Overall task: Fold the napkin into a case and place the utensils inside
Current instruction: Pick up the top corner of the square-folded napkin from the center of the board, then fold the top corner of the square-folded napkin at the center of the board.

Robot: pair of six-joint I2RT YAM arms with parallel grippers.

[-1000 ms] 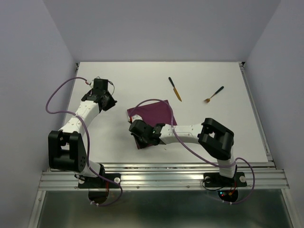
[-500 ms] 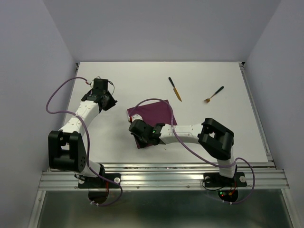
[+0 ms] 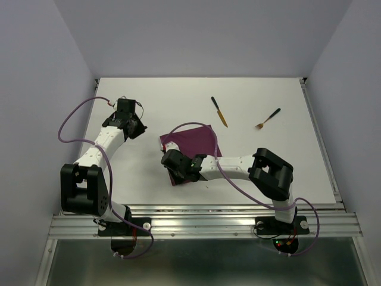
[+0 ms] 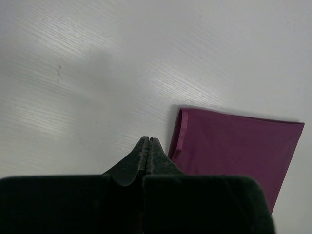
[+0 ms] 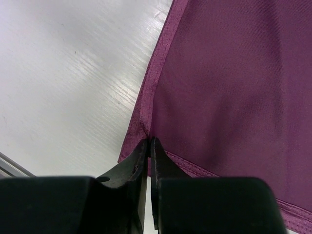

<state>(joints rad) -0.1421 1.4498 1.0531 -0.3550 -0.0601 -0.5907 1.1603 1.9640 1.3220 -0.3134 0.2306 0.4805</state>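
The purple napkin [image 3: 196,143] lay flat and smooth, a little shiny. The right gripper [image 5: 148,142] pinched its near left edge. Behind it lay the knife [image 3: 219,112] and, further right, the fork [image 3: 268,118]. They lay apart, each with a black handle and a gold end.

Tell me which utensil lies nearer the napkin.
The knife, with the gold blade, lies just beyond the far edge of the napkin. The fork lies farther off to the right.

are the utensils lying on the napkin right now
No, the knife and the fork both lie on the bare table beyond the napkin, clear of its edges.
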